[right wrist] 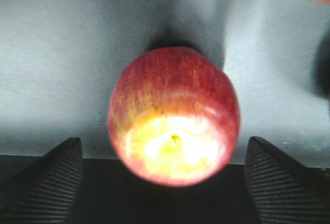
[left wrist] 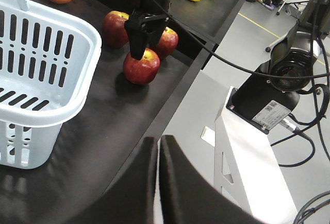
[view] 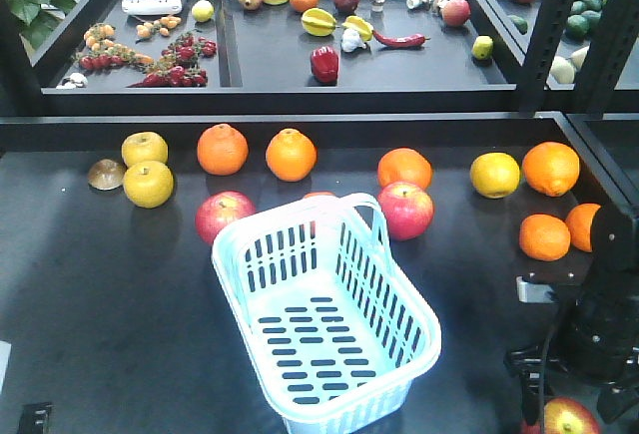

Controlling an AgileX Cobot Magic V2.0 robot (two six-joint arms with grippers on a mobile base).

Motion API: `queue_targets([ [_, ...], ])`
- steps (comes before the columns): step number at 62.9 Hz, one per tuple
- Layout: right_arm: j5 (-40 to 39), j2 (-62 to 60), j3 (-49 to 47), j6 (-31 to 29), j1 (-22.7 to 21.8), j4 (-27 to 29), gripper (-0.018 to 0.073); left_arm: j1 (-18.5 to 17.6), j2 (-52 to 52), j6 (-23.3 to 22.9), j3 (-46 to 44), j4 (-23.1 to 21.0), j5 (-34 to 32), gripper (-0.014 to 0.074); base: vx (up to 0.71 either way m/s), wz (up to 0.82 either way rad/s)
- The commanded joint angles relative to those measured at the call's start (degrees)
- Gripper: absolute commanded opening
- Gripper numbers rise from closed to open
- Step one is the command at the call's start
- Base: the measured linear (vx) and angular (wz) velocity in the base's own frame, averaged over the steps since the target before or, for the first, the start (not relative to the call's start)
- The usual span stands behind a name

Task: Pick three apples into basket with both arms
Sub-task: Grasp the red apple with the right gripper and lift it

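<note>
Score: nothing in. On your left, the left gripper (left wrist: 158, 147) hangs by the front edge of the table (view: 120, 334), fingers pressed together on nothing, well apart from any fruit.

Next along, the basket (view: 344, 406) sits mid-table with its slotted floor bare. Not one apple is in it, so all three picks and drops are left to do. The left apple (view: 224, 217) rests just behind the basket's far-left corner, and the mid apple (view: 405, 210) lies just beside the handle end. Neither is touched.

Now your right side, where the action is. The right gripper (right wrist: 165, 183) hovers over the near apple (right wrist: 172, 116) at the table's front-right edge. Its own camera shows the ribbed fingertips (right wrist: 49, 183) spread wide, one on either side of the fruit, with a clear gap on each side. The left wrist view puts that gripper directly above the same apple, with a second apple (left wrist: 167, 42) just beside it and a third apple (left wrist: 114, 28) near, farther back. I judge this to be the opening grasp, lined up but not closed.

The near apple itself is round, with deep red streaked skin and a bright yellow patch around the short stem. The stem end is turned up toward the camera, and the apple lies on the dark table. It looks smooth and glossy, so you'll likely want a centred squeeze.
</note>
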Motion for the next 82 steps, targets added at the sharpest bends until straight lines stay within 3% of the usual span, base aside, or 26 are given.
queue_targets([
  [1,0.6,-0.6,-1.2,-0.3,0.1,0.0,0.0597,-0.2,-0.1,0.2,-1.2,-4.2,-0.8,-0.0008,0.0,0.0],
  [40,0.1,5.5,-1.2,-0.3,0.1,0.0,0.0566,-0.2,-0.1,0.2,-1.2,-4.2,-0.8,-0.0008,0.0,0.0],
  [49,0.1,4.8,-1.2,-0.3,0.1,0.1,0.0462,-0.2,-0.1,0.2,-1.2,-4.2,-0.8,-0.0008,0.0,0.0],
  [57,0.3,1.7,-1.2,-0.5,0.1,0.1,0.0312,-0.2,-0.1,0.2,-1.2,-4.2,-0.8,-0.0008,0.0,0.0],
  [72,1.0,-10.7,-1.2,-2.1,0.1,0.5,0.0073,-0.2,-0.1,0.2,-1.2,-4.2,-0.8,-0.0008,0.0,0.0],
  [76,1.3,-15.2,-1.5,-2.3,0.1,2.2,0.0027,-0.2,-0.1,0.2,-1.2,-4.2,-0.8,-0.0008,0.0,0.0],
  [82,0.5,-21.4,-2.9,-6.3,0.2,9.1,-0.0013,-0.2,-0.1,0.2,-1.2,-4.2,-0.7,-0.0008,0.0,0.0],
])
